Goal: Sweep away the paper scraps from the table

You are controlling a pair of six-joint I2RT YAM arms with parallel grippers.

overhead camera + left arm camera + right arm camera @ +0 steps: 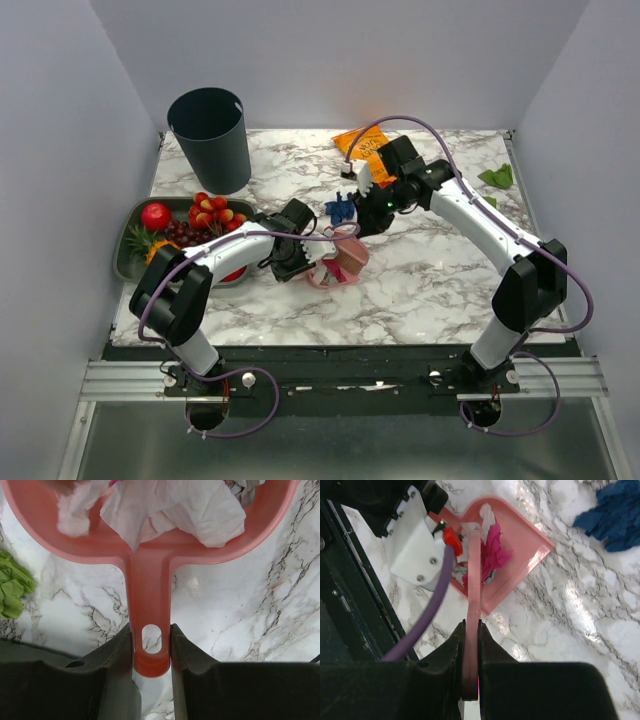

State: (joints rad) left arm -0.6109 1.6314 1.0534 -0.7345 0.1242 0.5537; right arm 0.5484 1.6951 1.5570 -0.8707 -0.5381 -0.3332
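Left wrist view: left gripper (151, 640) clamps the pink dustpan (150, 575) handle, pan flat on the table (225, 620), so the right gripper (471, 630), clamped on the pink brush (475, 580), can load paper scraps (495, 550).

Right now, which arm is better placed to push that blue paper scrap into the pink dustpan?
Probably right. The right gripper is shut on a thin pink tool, and the blue scrap lies nearby; the left gripper is holding the dustpan by its handle.

Back left sits a dark bin (210, 135). Just in front of it is a grey tray (122, 258) piled with toy fruit (207, 213), and there's an orange snack bag (350, 140) along the far edge.
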